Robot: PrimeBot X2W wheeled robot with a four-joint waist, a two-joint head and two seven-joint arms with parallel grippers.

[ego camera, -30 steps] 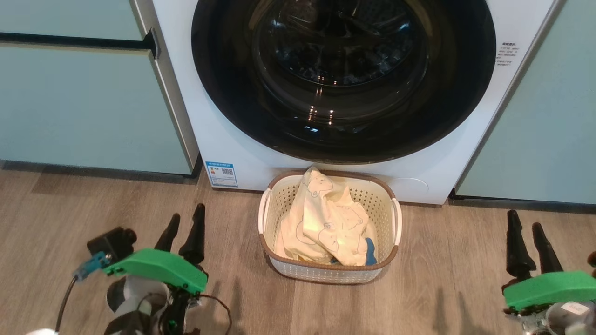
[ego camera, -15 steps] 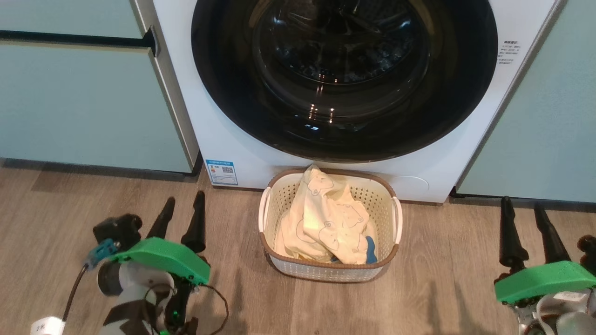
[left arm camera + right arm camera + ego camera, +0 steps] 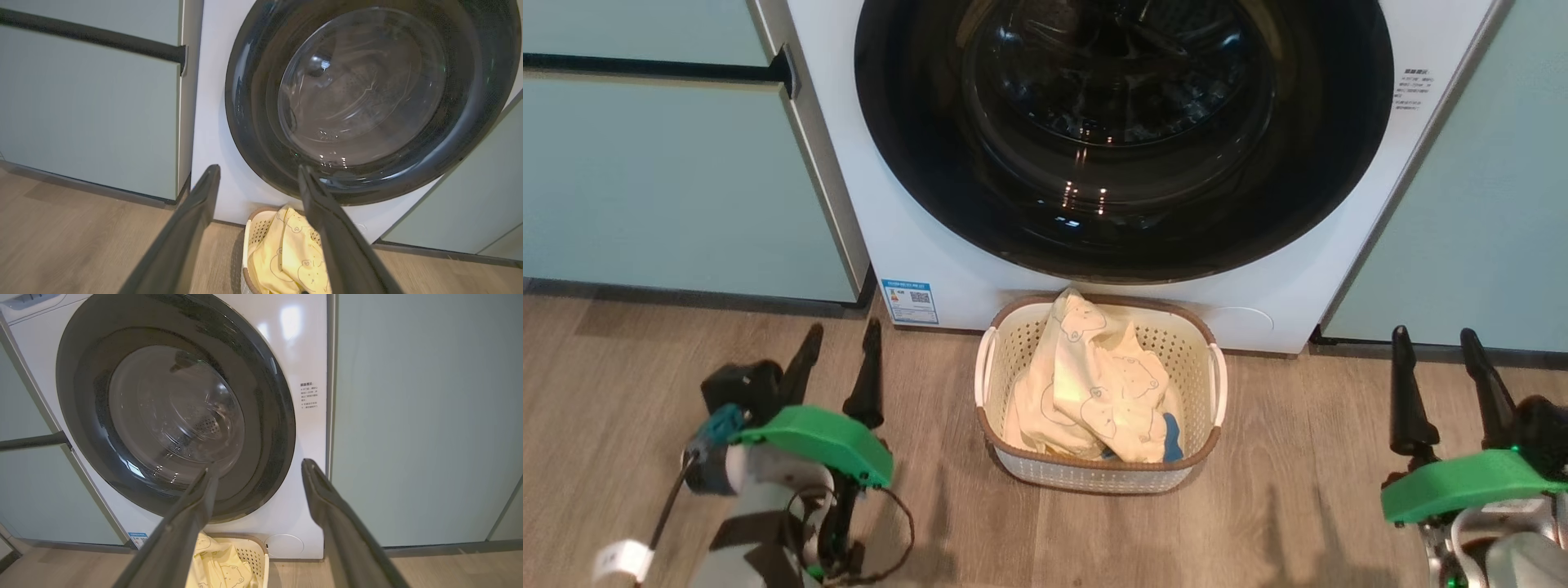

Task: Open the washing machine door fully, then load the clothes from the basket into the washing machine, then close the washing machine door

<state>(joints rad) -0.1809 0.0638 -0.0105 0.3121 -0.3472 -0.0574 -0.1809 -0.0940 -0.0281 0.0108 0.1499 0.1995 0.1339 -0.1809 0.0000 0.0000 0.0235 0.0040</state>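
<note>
Cream bear-print clothes (image 3: 1098, 388) w/ a blue scrap lay in the perforated plastic basket (image 3: 1086, 478) below the shut, glossy round washing machine door (image 3: 1123, 139); left gripper (image 3: 843, 331) & right gripper (image 3: 1435, 335) flanked it, jaws apart, empty.

Spread and empty: left end effector (image 3: 844, 327), right end effector (image 3: 1435, 332).

pale green cabinet panels (image 3: 670, 180) are standing above a wooden floor (image 3: 1298, 490) (the left one is carrying a dark handle (image 3: 645, 67)).

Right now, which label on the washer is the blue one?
The sticker at the washer's lower left corner; the label upper right is plain grey text.
</note>
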